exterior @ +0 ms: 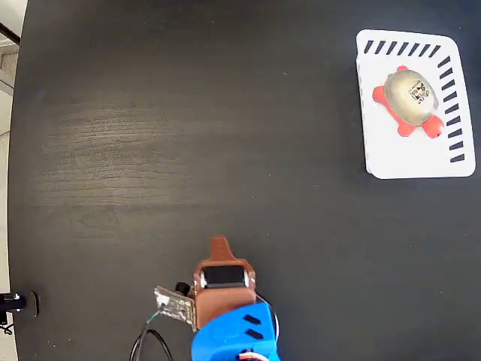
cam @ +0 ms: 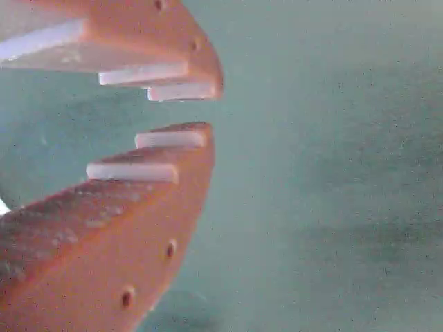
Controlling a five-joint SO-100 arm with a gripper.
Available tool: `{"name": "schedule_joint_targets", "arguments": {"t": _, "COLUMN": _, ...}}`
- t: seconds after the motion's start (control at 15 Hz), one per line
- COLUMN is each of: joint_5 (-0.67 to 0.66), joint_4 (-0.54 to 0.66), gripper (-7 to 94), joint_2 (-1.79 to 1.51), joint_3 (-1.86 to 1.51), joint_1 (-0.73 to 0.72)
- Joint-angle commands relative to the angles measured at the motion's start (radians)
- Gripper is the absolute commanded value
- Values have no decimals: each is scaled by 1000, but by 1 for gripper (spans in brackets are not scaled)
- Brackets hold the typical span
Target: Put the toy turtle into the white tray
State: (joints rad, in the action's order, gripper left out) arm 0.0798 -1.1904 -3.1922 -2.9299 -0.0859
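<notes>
- One dark table [exterior: 188,135] fills the fixed view, its surface matte black with a faint wood grain running across; at the far left edge a strip of pale floor shows.
- Low and left of centre, the arm [exterior: 229,331] sits with a blue base part, a brown-orange wrist block and a small circuit board beside it, black cables trailing down.
- The gripper [exterior: 219,244] is a narrow brown tip pointing up the picture, well apart from everything else.
- In the wrist view the gripper [cam: 201,111] shows two orange printed fingers [cam: 138,228] with white ridged pads; the tips stand a narrow gap apart with nothing between them, over a blurred greenish surface.
- At the upper right lies the white tray [exterior: 406,162], smooth plastic, rectangular with rounded corners, dark slanted slots along its top and right sides.
- Inside it rests the toy turtle [exterior: 409,101], domed shiny grey-gold shell with a square black-and-white code mark, red-pink limbs; its long axis runs diagonally, the head seemingly toward the lower right.
</notes>
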Motion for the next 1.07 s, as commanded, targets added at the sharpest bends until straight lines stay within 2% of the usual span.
{"name": "schedule_joint_targets", "arguments": {"t": 0.0, "joint_5": 3, "joint_4": -38, "gripper": 0, "joint_2": -51, "joint_3": 5, "joint_1": 8}}
{"name": "schedule_joint_targets", "arguments": {"t": 0.2, "joint_5": 12, "joint_4": -81, "gripper": 0, "joint_2": -63, "joint_3": 5, "joint_1": 15}}
{"name": "schedule_joint_targets", "arguments": {"t": 1.0, "joint_5": 12, "joint_4": -81, "gripper": 0, "joint_2": -63, "joint_3": 5, "joint_1": 17}}
